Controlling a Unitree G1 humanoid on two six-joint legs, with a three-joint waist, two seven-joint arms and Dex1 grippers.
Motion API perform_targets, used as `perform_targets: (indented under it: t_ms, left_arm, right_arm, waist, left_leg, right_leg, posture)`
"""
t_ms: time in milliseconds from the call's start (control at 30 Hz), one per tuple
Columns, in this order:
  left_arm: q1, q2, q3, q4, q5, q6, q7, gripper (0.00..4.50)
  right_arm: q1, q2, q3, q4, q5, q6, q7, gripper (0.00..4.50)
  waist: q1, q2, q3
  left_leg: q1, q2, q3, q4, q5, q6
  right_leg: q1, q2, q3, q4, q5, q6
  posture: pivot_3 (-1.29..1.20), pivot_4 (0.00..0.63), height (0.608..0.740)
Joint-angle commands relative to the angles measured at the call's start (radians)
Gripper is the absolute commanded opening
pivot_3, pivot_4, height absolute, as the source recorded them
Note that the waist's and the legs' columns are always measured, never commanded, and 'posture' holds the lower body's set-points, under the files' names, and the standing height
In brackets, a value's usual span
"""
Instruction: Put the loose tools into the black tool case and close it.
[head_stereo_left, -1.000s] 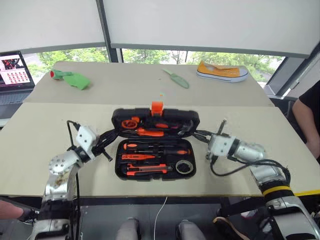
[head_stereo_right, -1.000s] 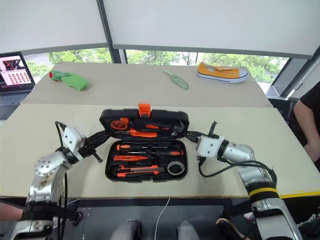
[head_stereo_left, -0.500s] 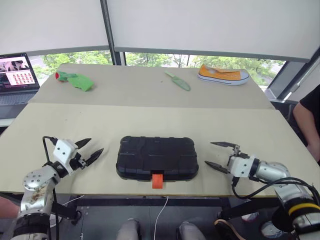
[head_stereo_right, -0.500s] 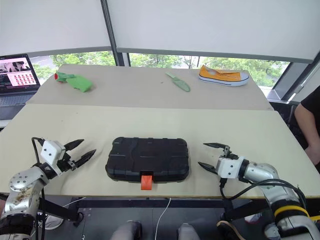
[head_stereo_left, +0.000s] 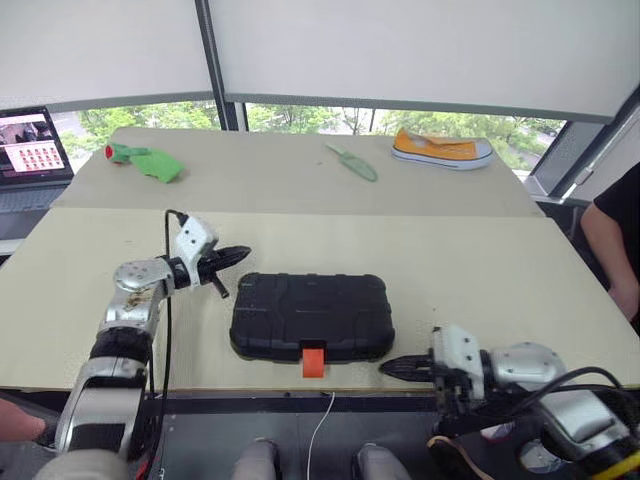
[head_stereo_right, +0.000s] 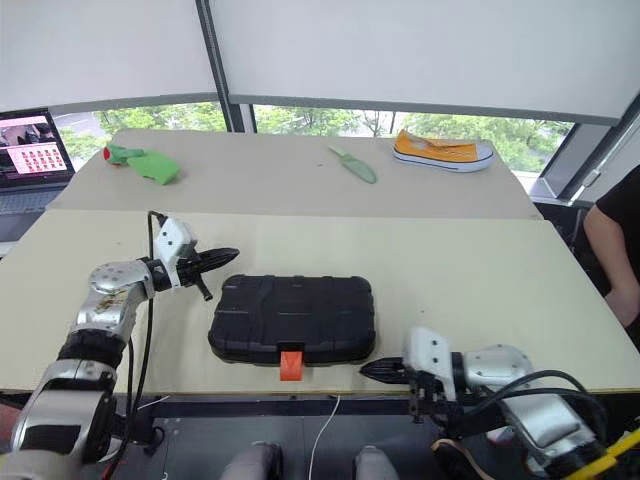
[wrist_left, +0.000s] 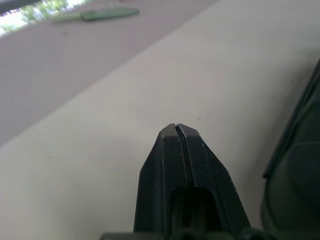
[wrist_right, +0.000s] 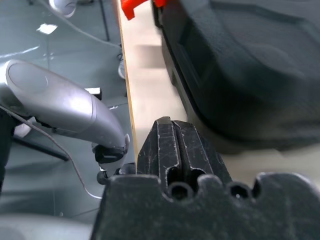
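The case (head_stereo_left: 311, 317), open with tools slotted a second ago, is now shut; both the left gripper (head_stereo_left: 243, 254) and right gripper (head_stereo_left: 385, 368) are pinched closed, empty. Only the latch (head_stereo_left: 314, 361) appears left.

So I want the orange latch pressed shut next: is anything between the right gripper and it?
Nothing visible. The right gripper, shut, sits at the table's front edge beside the closed black tool case; bare edge separates it from the orange latch.

Tool case (head_stereo_left: 311, 315): black, orange latch (head_stereo_left: 313, 361). Surface (head_stereo_left: 480, 260): beige. Shoe (head_stereo_left: 442, 148): yellow, white sole. Trowel (head_stereo_left: 352, 160): green.
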Motion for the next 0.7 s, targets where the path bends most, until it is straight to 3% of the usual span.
perform_targets:
  t_ms: [33,267,433,567,700]
  left_arm:
    - [-0.041,0.007,-0.031,0.063,0.033,-0.057,-0.098,0.00]
    - [-0.001,0.019,-0.005,0.063,0.007,-0.013,-0.173,0.00]
    - [0.110,0.065,0.083,-0.010,-0.036,0.017,-0.108,0.00]
    - [0.155,0.100,0.171,-0.198,-0.162,0.177,-0.141,0.00]
    - [0.176,0.125,0.140,-0.489,-0.239,0.355,-0.172,0.00]
  right_arm:
    - [-0.083,0.066,-0.015,0.029,-0.055,0.030,-0.043,0.02]
    - [-0.209,0.201,-0.023,0.235,-0.167,-0.046,-0.082,0.02]
    - [-0.354,0.279,-0.059,0.508,-0.247,-0.157,-0.152,0.02]
    - [-0.353,0.267,-0.082,0.526,-0.227,-0.162,-0.102,0.02]
    - [-0.283,0.243,-0.132,0.441,-0.159,-0.149,-0.040,0.02]
  waist:
    - [-0.001,0.000,0.000]
    - [-0.001,-0.001,0.000]
    - [-0.013,0.000,0.001]
    - [-0.003,-0.001,0.001]
    - [0.011,-0.001,0.001]
  left_leg:
    - [-0.001,0.000,0.000,0.000,0.000,0.000]
    - [-0.001,0.000,0.000,0.000,0.000,0.000]
    - [0.000,0.000,0.000,0.001,0.000,0.000]
    - [-0.001,0.001,-0.001,0.000,0.000,0.000]
    - [-0.002,0.000,-0.001,0.000,0.000,0.000]
  right_leg:
    - [0.000,0.001,0.000,0.000,0.000,0.000]
    - [0.000,0.000,-0.001,0.001,0.000,0.000]
    - [-0.001,0.000,0.000,0.002,0.001,0.000]
    - [-0.001,0.001,-0.001,0.002,0.001,0.000]
    - [0.000,-0.001,-0.002,0.001,0.000,0.000]
  posture:
    - [0.00,0.150,0.740]
    - [0.00,0.150,0.740]
    - [0.00,0.150,0.740]
    - [0.00,0.150,0.740]
    - [0.00,0.150,0.740]
